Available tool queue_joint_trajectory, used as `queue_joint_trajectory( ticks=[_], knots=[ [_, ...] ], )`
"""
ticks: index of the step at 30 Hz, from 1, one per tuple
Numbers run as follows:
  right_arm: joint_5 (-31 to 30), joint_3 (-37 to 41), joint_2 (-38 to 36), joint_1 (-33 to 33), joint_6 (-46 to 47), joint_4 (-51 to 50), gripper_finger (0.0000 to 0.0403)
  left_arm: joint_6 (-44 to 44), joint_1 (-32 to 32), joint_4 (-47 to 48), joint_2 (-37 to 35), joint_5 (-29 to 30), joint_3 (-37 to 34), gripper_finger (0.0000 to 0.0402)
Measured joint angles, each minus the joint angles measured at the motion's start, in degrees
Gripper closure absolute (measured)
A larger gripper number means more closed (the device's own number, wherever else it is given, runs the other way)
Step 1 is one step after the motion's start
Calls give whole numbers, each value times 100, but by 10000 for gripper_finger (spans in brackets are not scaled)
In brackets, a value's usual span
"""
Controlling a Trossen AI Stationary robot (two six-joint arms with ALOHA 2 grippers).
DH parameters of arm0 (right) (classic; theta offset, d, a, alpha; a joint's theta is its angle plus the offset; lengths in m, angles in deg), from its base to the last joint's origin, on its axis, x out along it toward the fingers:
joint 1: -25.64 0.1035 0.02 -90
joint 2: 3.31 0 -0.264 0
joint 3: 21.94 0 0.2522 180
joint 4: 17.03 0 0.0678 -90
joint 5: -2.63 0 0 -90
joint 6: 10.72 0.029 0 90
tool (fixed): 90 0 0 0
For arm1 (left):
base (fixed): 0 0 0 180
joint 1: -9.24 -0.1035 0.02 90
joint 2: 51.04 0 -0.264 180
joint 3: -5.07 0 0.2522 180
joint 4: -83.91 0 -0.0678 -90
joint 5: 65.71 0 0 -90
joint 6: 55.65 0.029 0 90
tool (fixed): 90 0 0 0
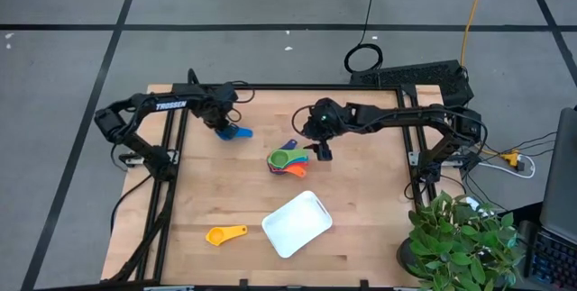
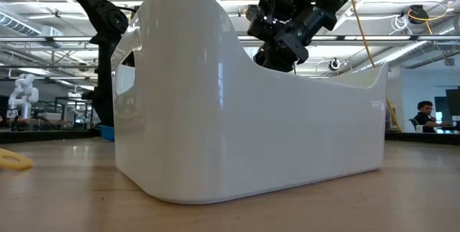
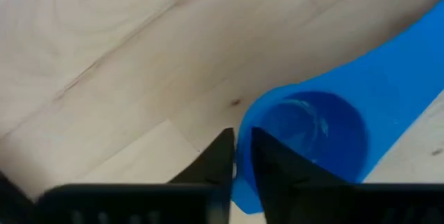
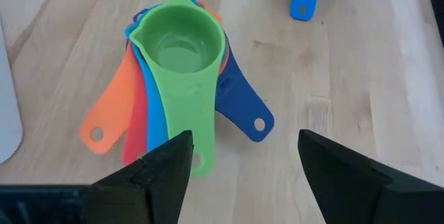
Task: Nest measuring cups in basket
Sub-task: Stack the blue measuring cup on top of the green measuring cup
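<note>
A light blue measuring cup (image 1: 242, 132) lies near the table's far left, with my left gripper (image 1: 225, 129) shut on it. Five cups sit nested mid-table (image 1: 287, 159), green on top (image 4: 182, 50), their blue, red, orange and navy handles fanned out. My right gripper (image 1: 322, 153) hangs open just right of that stack and touches nothing; its fingers (image 4: 244, 141) show wide apart. The yellow cup (image 1: 225, 234) lies alone by the near edge. The white basket (image 1: 297, 223) stands to its right on the table and fills the low view (image 2: 251, 117). My left gripper (image 3: 241, 135) pinches the blue cup's bowl wall at the rim (image 3: 251, 116), one finger inside the bowl and one outside. The fingers come from above, pointing down. In the low view the cup's blue (image 2: 106, 131) sits at table height.
Bare wood lies between the stack and the basket and along the table's right side. A potted plant (image 1: 460, 237) stands off the near right corner. The low view shows a room with a person (image 2: 425, 113) far behind.
</note>
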Motion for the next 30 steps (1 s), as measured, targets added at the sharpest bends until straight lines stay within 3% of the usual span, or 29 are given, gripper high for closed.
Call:
queue_joint_trajectory(
  ticks=[3,7,15,24,30],
  knots=[
    [5,0,1,-36,2,-36,151,6,4,-105,20,-124,0,389],
    [3,0,2,-78,7,-53,151,-127,4,-162,10,-216,2,390],
    [-4,0,2,-337,21,-190,151,-868,237,-33,-602,-1033,400,394],
    [-13,0,-61,-932,169,-776,151,-2104,1721,-255,-843,-1270,1344,394],
    [-18,272,-514,-1333,240,-902,151,-2639,2406,-808,-820,-1151,1639,394]
  ],
)
